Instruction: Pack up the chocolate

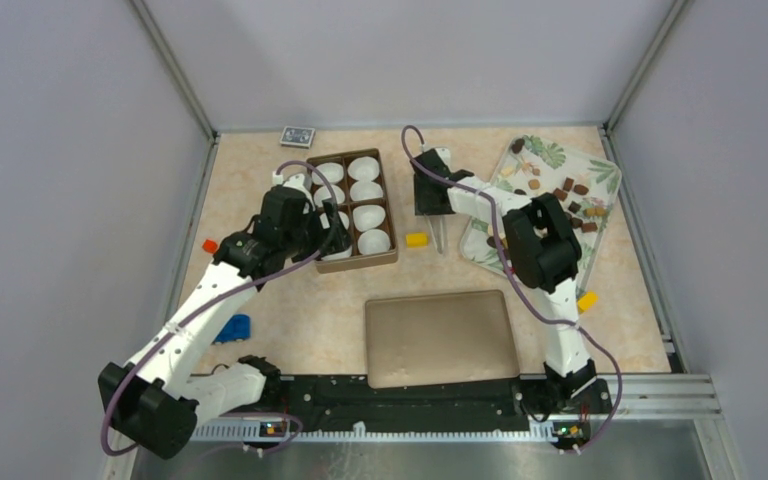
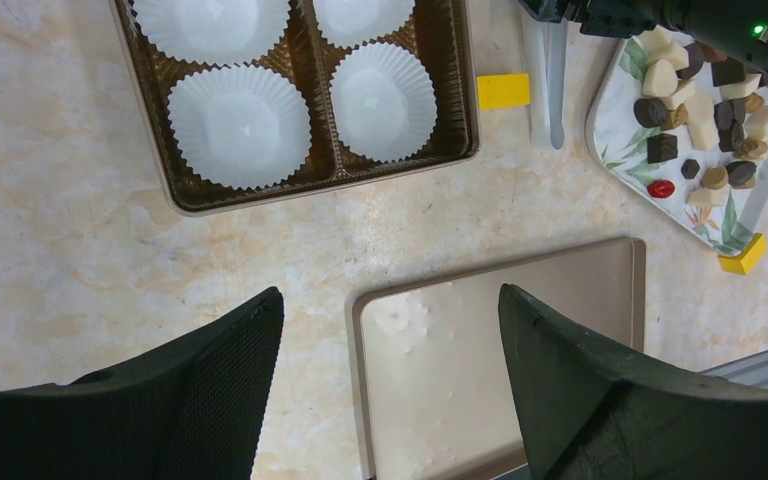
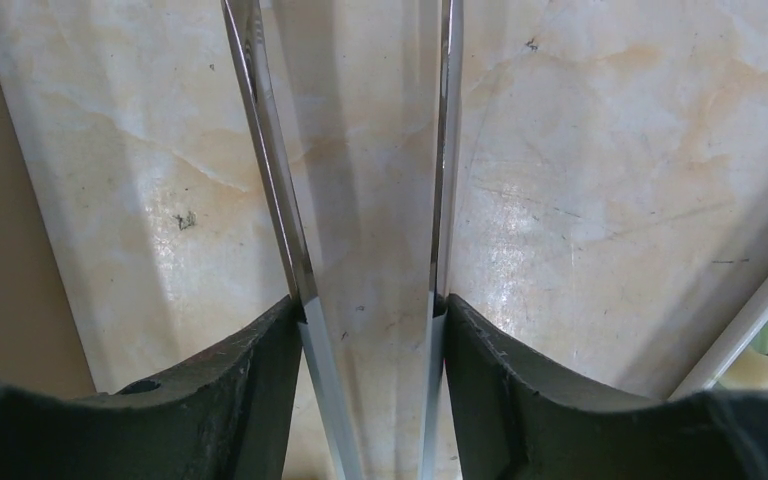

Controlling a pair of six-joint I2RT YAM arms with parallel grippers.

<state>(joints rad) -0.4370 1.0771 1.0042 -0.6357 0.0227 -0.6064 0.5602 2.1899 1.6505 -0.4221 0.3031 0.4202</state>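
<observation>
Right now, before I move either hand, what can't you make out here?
- Tips of the tongs: right wrist view, cut off by the top edge.
- Whether the right hand already presses the tongs: right wrist view, contact too fine.
- Near-left of the box: top view, left hand covers it.
- Some chocolate on the tray: top view, right arm hides it.

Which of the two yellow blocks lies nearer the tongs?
The yellow block between the brown box and the tongs; the other yellow block sits at the tray's near corner, further off.
</observation>
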